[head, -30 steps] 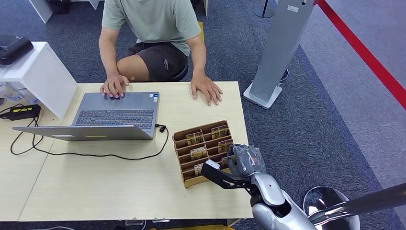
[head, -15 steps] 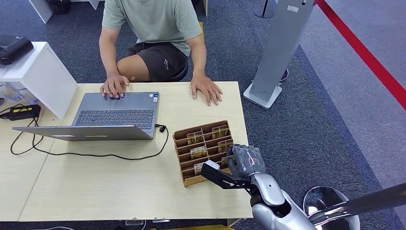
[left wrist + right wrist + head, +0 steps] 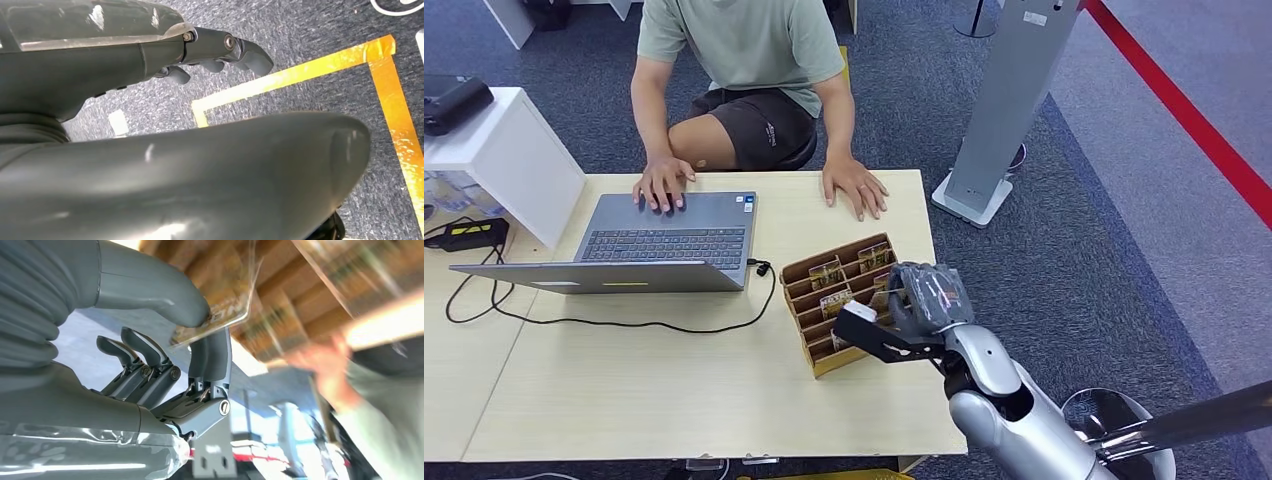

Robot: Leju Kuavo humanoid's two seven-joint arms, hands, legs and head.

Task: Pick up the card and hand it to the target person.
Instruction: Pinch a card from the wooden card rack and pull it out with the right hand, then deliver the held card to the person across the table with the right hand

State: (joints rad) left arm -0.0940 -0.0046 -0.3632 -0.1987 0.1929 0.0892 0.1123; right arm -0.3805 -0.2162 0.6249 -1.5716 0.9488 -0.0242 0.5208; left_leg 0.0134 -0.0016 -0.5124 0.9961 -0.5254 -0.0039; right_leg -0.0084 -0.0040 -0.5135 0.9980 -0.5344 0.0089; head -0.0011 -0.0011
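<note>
Card (image 3: 215, 315) pinched between thumb and a finger of right hand (image 3: 921, 300); remaining fingers (image 3: 135, 347) curl clear of it. The right wrist view shows the grip sitting on one corner edge, with most of the card projecting free toward the rack (image 3: 824, 355). In the head view the hand hovers over the rack's near right side, just above its slots; the card itself shows there as a thin edge left of the hand.

Left hand (image 3: 220, 50) hangs over carpet and yellow floor tape, fingers loosely bent and holding nothing.

Person (image 3: 744, 60) sits at the far side of the table (image 3: 624, 390), one hand on the laptop (image 3: 664, 240), the other hand (image 3: 856, 188) flat on the tabletop, near the rack's far end.

Handling, judged: the card looks thin, light and glossy, probably clear-sleeved, so slippery and somewhat flexible. A corner pinch gives little contact area, so the card may pivot or slide out if swung fast. A firmer hold would be deeper along the short edge, leaving the far half free for the person to take.

Rack appears light: a card dragging on a slot could tug it along. Other cards sit in the slots.
</note>
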